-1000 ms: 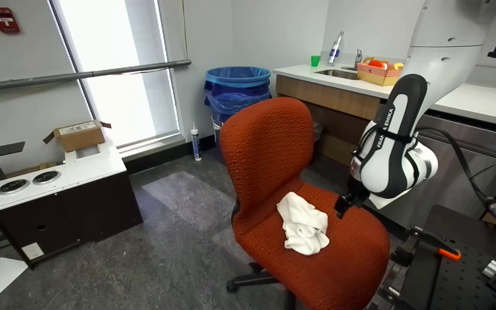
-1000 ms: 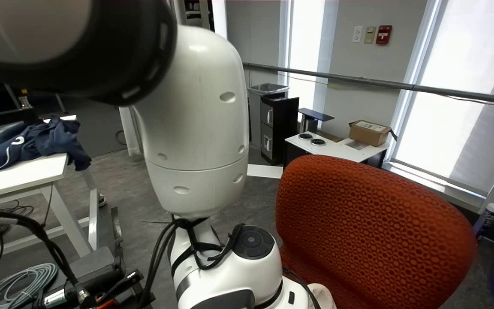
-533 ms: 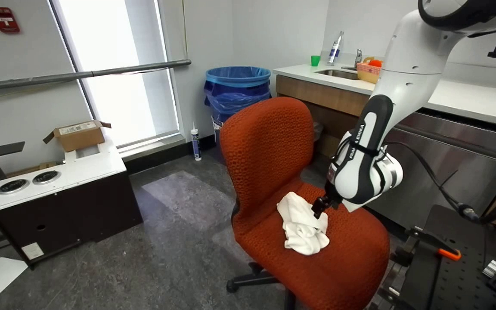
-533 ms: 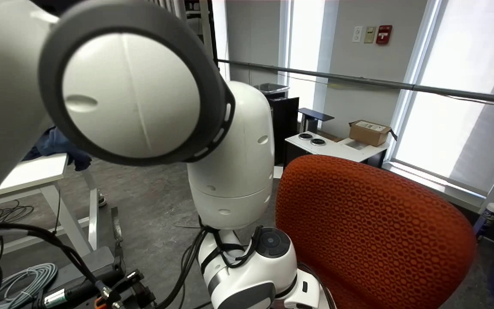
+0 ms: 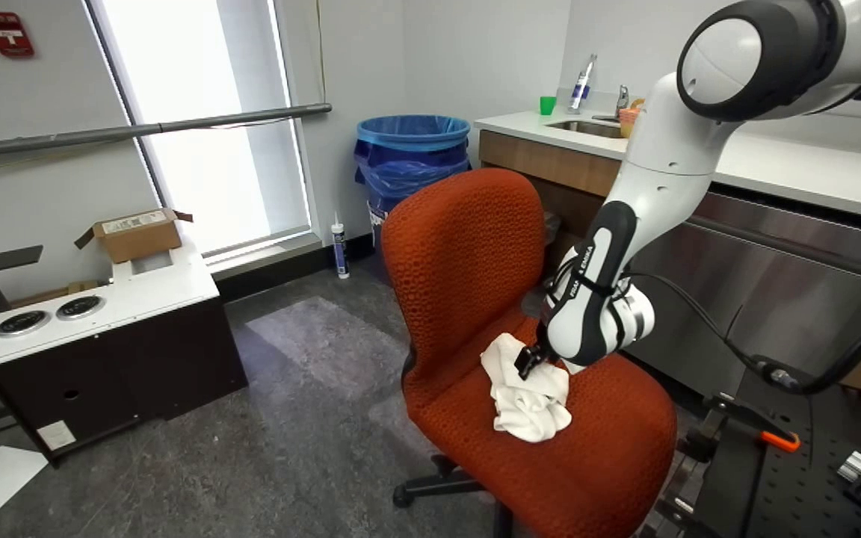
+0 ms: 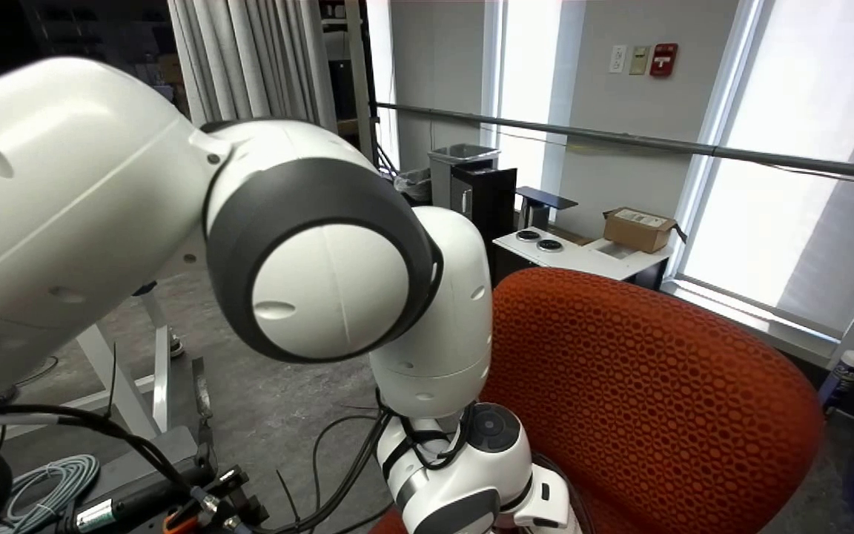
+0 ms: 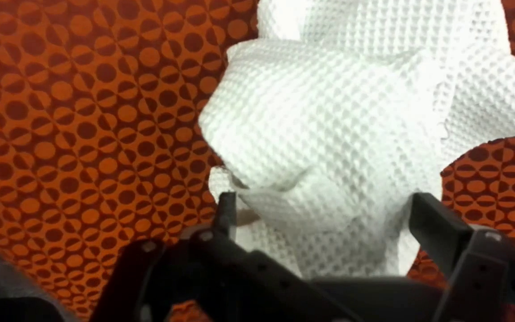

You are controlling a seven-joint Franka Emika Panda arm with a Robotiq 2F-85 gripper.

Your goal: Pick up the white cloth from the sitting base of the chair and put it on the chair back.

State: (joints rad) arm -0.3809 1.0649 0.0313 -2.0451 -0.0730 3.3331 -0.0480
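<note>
White cloth (image 5: pixel 526 392), for transfer. Orange chair (image 5: pixel 468 254): carrying crumpled cloth on seat (image 5: pixel 587 441). Arm (image 5: pixel 658 183): reaching farther over seat than a second ago. Claw (image 7: pixel 322 197): formerly beside cloth, now above a fold, spread wide, gripping nothing; seemingly through with approach, probably due to grasp.

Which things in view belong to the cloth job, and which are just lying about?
Job in hand:
cloth
seat
chair back
gripper

Just about the room:
box
cup
floor tube
bin
cable coil
</note>
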